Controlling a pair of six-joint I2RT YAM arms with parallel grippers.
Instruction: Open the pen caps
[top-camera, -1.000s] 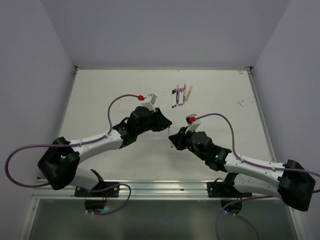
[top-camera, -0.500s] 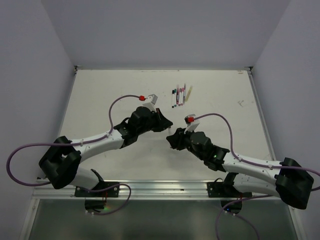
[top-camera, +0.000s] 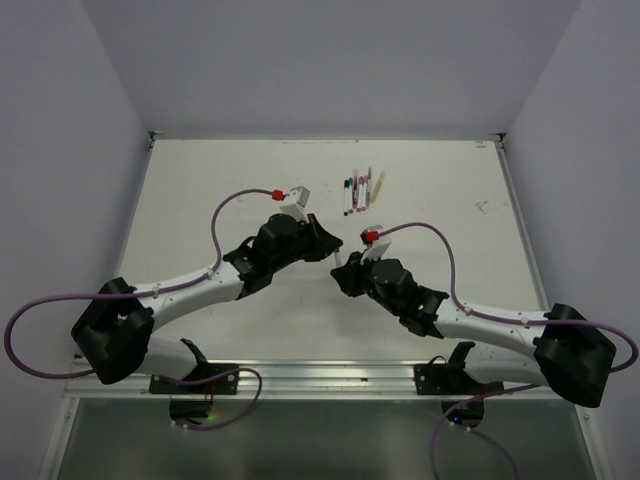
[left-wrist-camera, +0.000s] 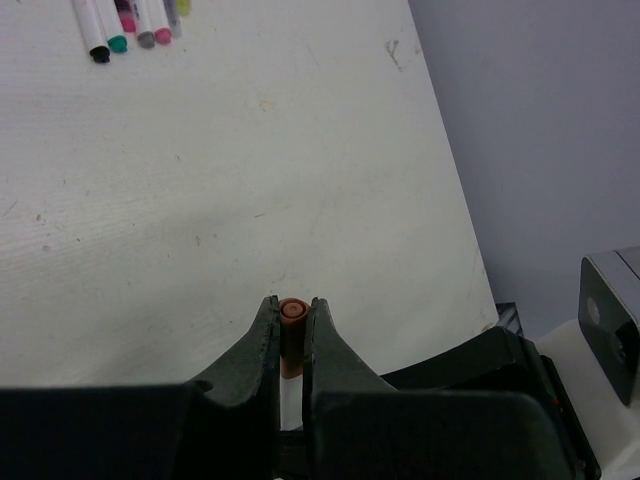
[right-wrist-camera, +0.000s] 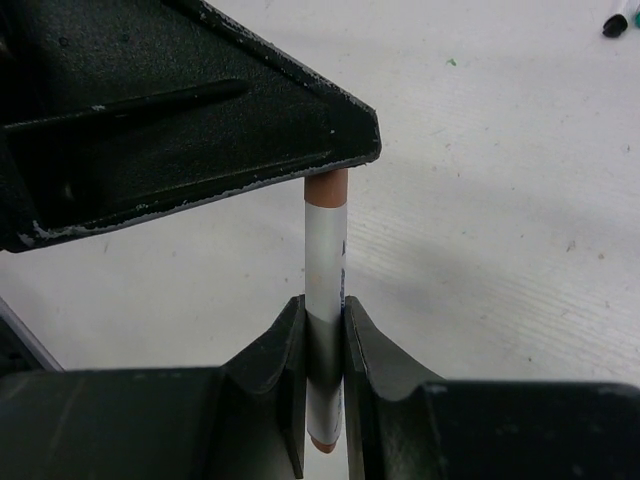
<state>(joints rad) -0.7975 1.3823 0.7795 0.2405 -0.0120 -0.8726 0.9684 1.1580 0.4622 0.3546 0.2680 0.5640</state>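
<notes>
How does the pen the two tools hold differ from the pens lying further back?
The held pen is clamped between the left tool and right tool; the loose pens lie side by side on the table. Its cap is orange-brown; their ends show black, green, pink. Most have white barrels.

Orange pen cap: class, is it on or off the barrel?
On: the orange cap sits flush on the white barrel, no gap; left hand pinches it, right hand grips the barrel.

Lab test cell: white table (top-camera: 180, 180), plain walls (top-camera: 330, 60) around.
</notes>
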